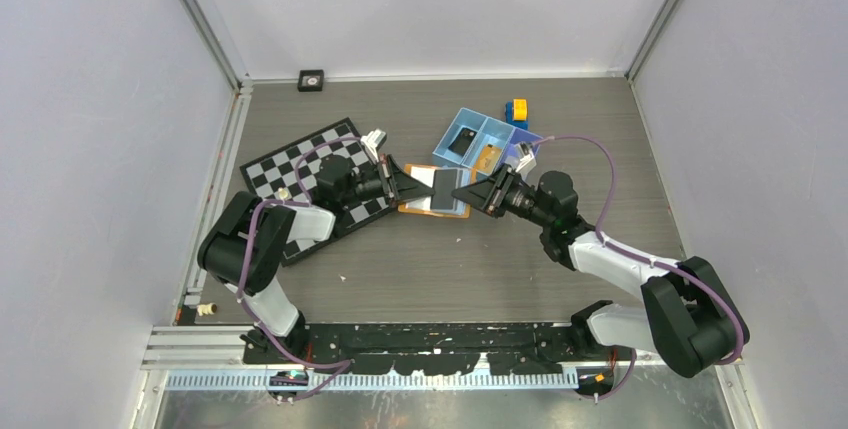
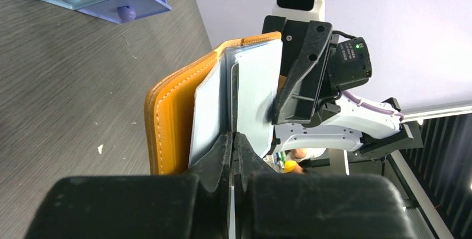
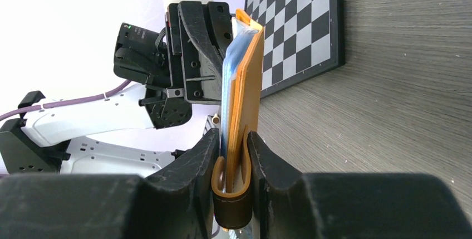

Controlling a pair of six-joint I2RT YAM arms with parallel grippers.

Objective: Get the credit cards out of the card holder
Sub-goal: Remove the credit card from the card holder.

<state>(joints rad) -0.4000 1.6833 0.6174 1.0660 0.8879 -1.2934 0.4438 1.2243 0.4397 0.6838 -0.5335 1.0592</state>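
The orange card holder (image 1: 437, 192) is held off the table between my two grippers, open, with its greyish clear sleeves (image 2: 253, 94) showing. My left gripper (image 2: 234, 141) is shut on something thin at the holder's near edge; I cannot tell whether it is a sleeve or a card. The orange cover (image 2: 167, 122) stands to its left. My right gripper (image 3: 232, 158) is part open around the opposite edge of the card holder (image 3: 247, 94), with the closing tab (image 3: 232, 205) looped between the fingers. In the top view the left gripper (image 1: 422, 187) and right gripper (image 1: 460, 193) face each other.
A blue three-compartment tray (image 1: 497, 130) stands just behind the holder, with a small yellow-and-blue block (image 1: 517, 111) behind it. A chessboard (image 1: 300, 164) lies under the left arm. A small black object (image 1: 311, 80) sits at the back wall.
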